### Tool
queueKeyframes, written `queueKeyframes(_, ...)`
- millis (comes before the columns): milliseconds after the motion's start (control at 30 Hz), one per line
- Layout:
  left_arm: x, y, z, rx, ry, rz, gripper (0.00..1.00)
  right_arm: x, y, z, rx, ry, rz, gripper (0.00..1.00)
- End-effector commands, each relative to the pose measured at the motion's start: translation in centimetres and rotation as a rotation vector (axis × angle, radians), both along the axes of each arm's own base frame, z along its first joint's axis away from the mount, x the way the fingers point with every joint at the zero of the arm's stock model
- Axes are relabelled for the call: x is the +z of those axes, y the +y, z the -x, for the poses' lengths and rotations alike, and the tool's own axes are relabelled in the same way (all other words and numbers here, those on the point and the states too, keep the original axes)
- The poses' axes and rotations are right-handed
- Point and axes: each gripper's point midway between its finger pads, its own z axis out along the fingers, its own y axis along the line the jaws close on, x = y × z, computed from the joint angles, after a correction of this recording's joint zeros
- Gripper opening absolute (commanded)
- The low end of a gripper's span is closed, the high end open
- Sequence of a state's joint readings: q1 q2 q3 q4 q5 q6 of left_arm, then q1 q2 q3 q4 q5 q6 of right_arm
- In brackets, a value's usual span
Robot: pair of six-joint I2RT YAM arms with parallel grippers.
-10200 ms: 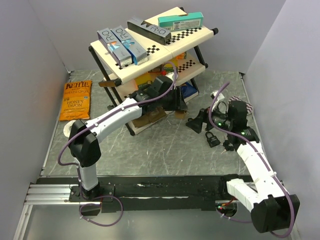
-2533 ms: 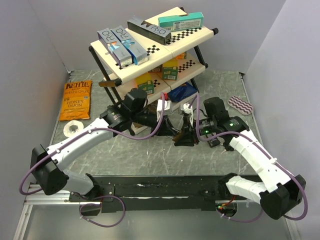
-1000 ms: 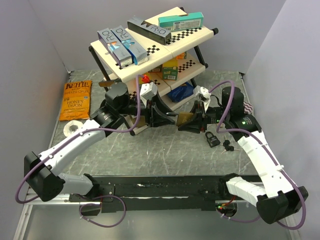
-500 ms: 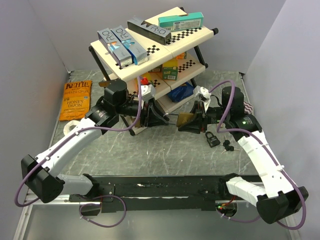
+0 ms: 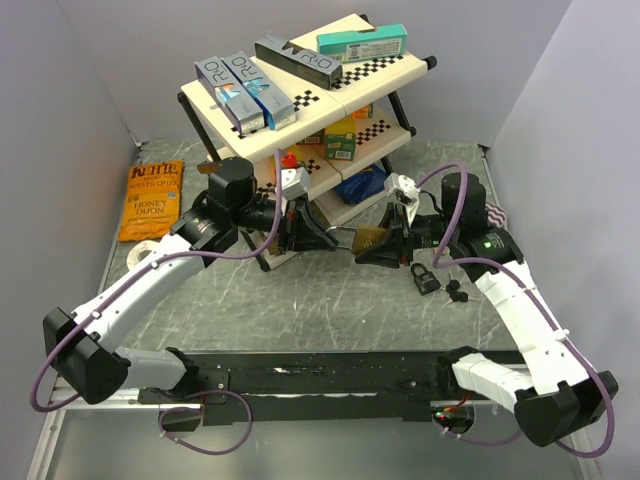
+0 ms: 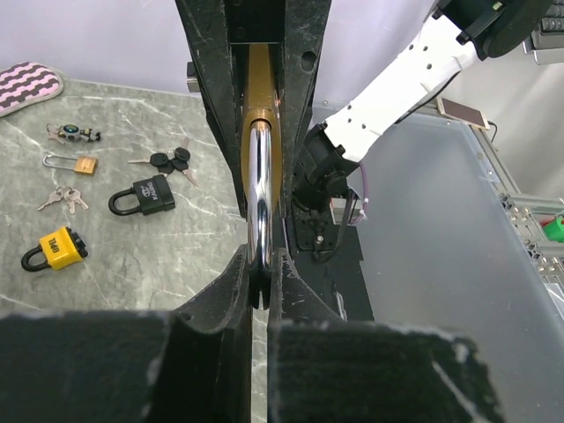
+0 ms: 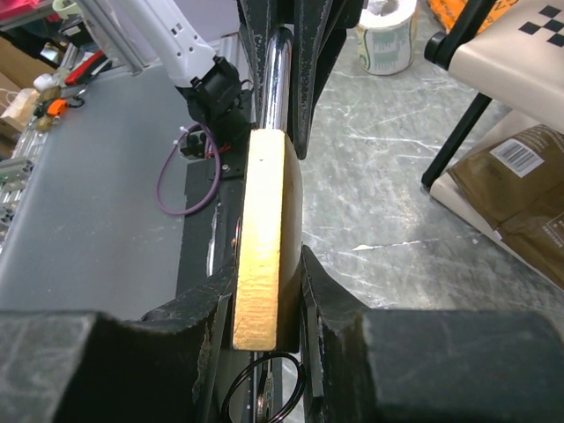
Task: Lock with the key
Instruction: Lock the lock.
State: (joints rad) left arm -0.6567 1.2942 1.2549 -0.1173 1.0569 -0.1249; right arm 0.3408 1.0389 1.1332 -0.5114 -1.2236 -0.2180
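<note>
Brass padlock [image 7: 264, 251] held above the tabletop [image 5: 330, 300], long axis running tool to tool; left tool [image 6: 258, 273] clenched on the shackle [image 6: 258, 176], right tool [image 7: 264, 300] on the body (key ring [image 7: 264, 355] below); closing likely means pushing along that line.

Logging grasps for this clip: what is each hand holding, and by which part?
Both hold one brass padlock: left hand pinches its chrome shackle, right hand clamps its body.
</note>
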Motion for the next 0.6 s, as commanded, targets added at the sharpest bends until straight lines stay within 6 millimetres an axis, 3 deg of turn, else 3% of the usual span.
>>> queueKeyframes(0,2.1,-1.4,0.8,-0.061,-0.096,0.083,0.01,3.6,1.5,1.9,0.149,-0.126,-0.080,0.00)
queueKeyframes(300,1.4,-2.2,1.3,-0.099,-0.128,0.091,0.01,3.9,2.5,1.7,0.203,-0.085,-0.102,0.00)
queueKeyframes(567,1.2,-4.2,1.9,-0.136,-0.089,0.109,0.01,4.6,4.1,1.5,0.229,-0.121,-0.137,0.00)
